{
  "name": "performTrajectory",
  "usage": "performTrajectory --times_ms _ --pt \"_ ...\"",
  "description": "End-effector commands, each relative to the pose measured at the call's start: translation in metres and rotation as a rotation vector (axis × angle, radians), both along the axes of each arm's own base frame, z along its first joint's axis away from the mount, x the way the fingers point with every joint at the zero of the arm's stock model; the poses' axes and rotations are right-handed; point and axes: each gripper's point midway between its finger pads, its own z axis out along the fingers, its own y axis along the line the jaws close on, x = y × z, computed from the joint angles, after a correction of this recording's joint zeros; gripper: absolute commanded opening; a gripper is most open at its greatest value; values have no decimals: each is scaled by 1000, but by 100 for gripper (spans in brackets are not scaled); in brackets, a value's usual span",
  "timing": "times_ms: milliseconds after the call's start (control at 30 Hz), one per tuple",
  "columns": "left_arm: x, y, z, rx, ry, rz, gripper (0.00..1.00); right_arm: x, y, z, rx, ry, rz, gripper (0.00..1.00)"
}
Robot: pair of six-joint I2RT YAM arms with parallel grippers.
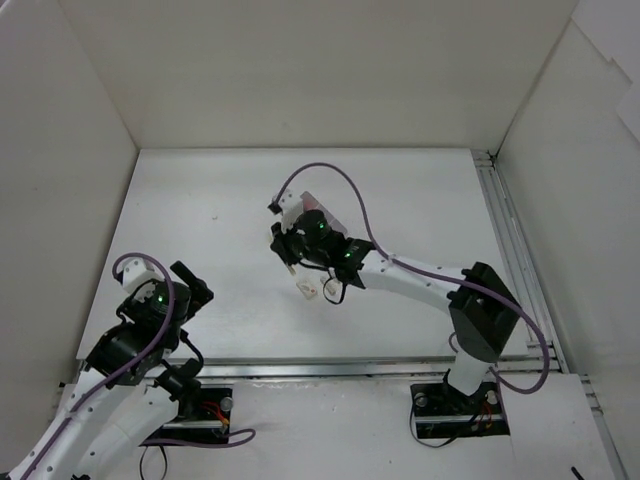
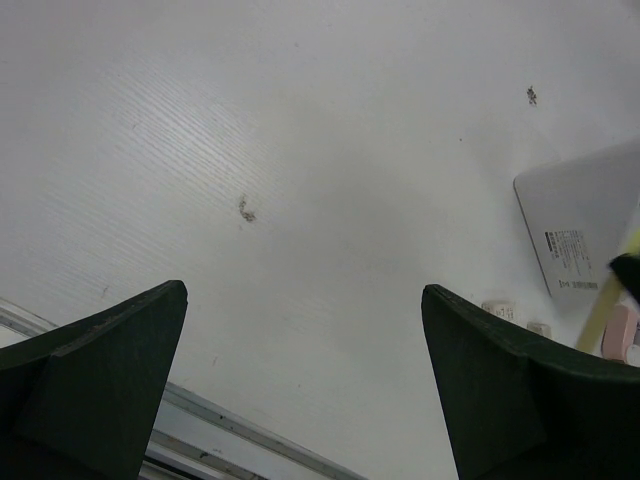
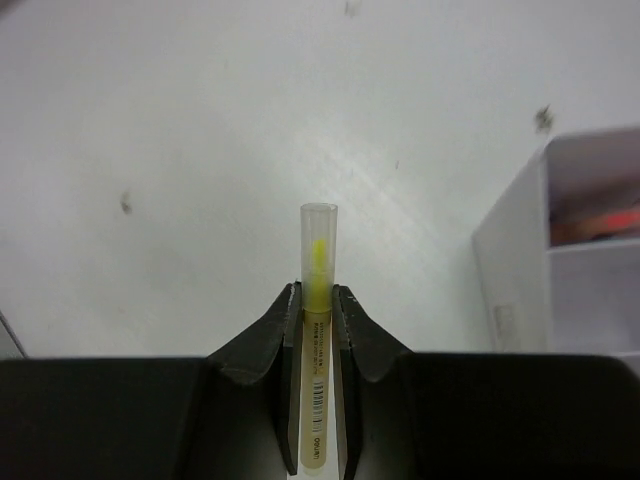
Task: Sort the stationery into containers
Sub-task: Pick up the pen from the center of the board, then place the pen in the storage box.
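Observation:
My right gripper (image 3: 316,288) is shut on a yellow pen (image 3: 318,240) that has a clear cap; the pen stands along the jaws, lifted off the white table. The translucent container (image 3: 560,250) lies just to its right, with something reddish in its far compartment (image 3: 600,222). From above, the right gripper (image 1: 290,250) covers most of the container (image 1: 330,215). Two small eraser blocks (image 1: 307,291) (image 1: 330,287) lie near it on the table. My left gripper (image 2: 305,290) is open and empty over bare table at the near left (image 1: 195,285). It also sees the container (image 2: 580,220), the erasers (image 2: 498,309) and the yellow pen (image 2: 603,310).
White walls enclose the table on three sides. A metal rail (image 1: 350,370) runs along the near edge and another (image 1: 510,250) along the right side. A pinkish object (image 2: 622,335) shows at the right edge of the left wrist view.

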Motion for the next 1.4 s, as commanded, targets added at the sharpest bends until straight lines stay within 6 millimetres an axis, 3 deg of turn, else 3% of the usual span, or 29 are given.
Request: performTrajectory --times_ms 0,133,167,200,400,600,833,1367 --pt "6 2 23 -5 -48 29 100 31 -1 119 264 -332 -6 0" --pt "6 8 26 21 -43 54 100 55 -26 161 382 -447 -42 0" --pt "6 8 27 23 -42 55 100 61 -33 162 398 -465 -57 0" --pt "6 9 28 28 -43 57 100 65 -37 179 459 -514 -66 0" --pt "6 11 35 27 -58 61 100 88 -57 201 604 -624 -51 0" --pt "8 10 42 30 -74 60 100 117 -74 196 664 -641 -76 0" --pt "16 7 44 44 -61 60 100 126 -64 168 675 -609 -32 0" --pt "23 -3 49 43 -69 13 100 146 -51 140 687 -618 -18 0"
